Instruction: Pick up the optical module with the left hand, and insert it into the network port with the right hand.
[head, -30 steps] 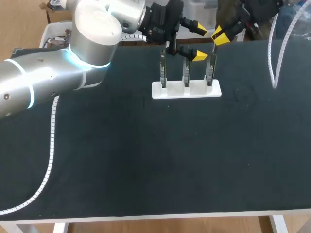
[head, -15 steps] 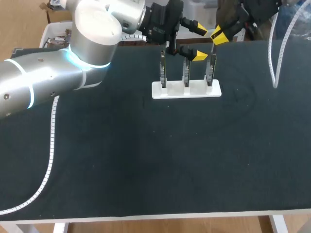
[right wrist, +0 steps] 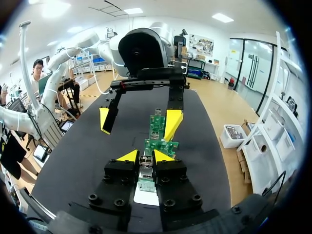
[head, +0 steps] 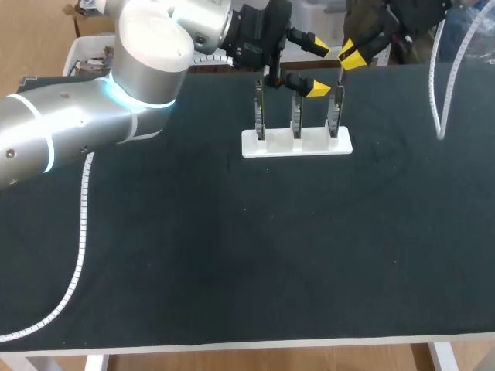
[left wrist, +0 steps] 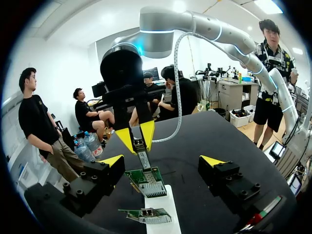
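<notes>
From the head view, one black table (head: 193, 232) carries one white stand (head: 297, 144) with three small circuit boards upright in a row: left (head: 259, 110), middle (head: 295, 117) and right (head: 334, 114). My left arm (head: 85, 124) comes in from the left. Its gripper (head: 319, 68) hangs over the middle and right boards, fingers spread wide and holding nothing. My right gripper (head: 349, 58) sits just above the right board; I can count only one of its yellow tips here. The module (head: 339, 77) shows as a thin sliver under that tip, directly over the right board. Two white ribbed cables hang over the table, one at the left (head: 81, 232) and one at the right (head: 439, 108).

In the left wrist view, my own two yellow tips stand far apart with nothing between them. Ahead, the right gripper (left wrist: 136, 137) points down with its two tips pinched on the one small module (left wrist: 142, 157), which hangs just above a green board (left wrist: 145, 176). I cannot tell whether its lower end touches that board. A second board (left wrist: 146, 214) stands nearer, on the white stand (left wrist: 163, 214).

In the right wrist view, my own gripper (right wrist: 145, 156) has both tips closed against the module (right wrist: 145, 164) from two sides. Beyond it stand two green boards in line, with the left gripper's (right wrist: 138, 122) two spread tips over them.
</notes>
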`<action>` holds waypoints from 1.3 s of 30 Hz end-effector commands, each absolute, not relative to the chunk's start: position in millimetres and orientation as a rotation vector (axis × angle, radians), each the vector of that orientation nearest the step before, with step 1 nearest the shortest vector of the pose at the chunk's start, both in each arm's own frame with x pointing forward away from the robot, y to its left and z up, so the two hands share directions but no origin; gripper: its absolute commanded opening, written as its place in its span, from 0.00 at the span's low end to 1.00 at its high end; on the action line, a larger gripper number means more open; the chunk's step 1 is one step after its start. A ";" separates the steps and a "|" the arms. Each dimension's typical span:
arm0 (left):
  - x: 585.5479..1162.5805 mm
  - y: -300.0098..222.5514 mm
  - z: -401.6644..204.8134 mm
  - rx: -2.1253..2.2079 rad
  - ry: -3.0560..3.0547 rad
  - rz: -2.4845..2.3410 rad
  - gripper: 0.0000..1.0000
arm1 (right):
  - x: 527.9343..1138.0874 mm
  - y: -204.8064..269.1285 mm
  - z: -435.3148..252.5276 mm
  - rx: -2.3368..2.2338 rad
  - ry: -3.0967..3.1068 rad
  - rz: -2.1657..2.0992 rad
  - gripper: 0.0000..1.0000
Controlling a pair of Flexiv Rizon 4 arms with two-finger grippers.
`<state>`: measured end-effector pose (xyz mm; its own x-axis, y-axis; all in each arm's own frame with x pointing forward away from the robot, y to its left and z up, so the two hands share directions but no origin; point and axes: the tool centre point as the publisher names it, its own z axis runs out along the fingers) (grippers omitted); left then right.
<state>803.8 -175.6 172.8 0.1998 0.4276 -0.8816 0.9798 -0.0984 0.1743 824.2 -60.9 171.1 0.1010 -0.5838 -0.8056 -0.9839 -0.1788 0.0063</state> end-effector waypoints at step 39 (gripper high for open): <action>803.8 -176.3 173.6 1.664 1.350 -0.853 1.00 | 831.7 -59.1 172.8 -1.900 1.494 1.014 0.00</action>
